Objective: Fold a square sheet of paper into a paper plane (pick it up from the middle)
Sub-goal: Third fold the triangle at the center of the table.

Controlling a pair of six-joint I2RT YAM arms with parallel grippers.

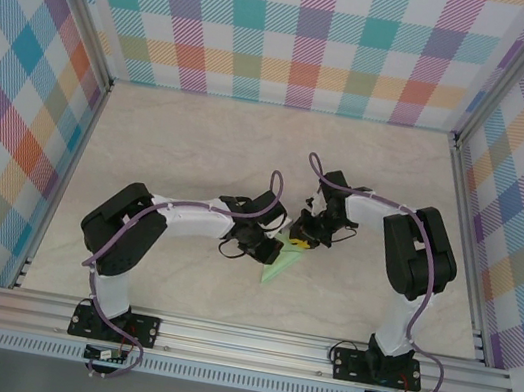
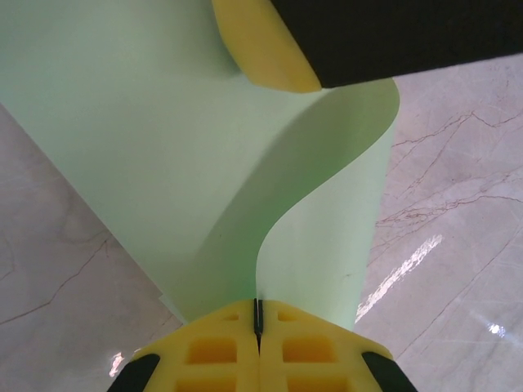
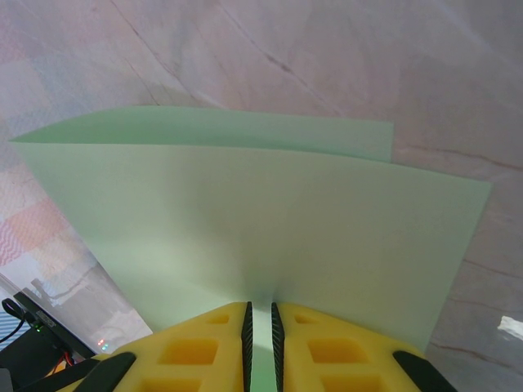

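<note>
The left gripper (image 2: 258, 317) is clamped and the right gripper (image 3: 260, 314) is partly open on the thin, pale mint-green paper sheet (image 2: 163, 163), held over the marbled table (image 1: 200, 145). It looks light and floppy, bowing easily, so pinch the edges gently.

Square sheet of paper (image 1: 276, 269) at table (image 1: 200, 145) centre, between left hand (image 1: 273, 250) and right hand (image 1: 302, 243)

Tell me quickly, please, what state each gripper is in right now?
Left gripper: closed, holding the paper.
Right gripper: partly open, not yet holding the same paper.
</note>
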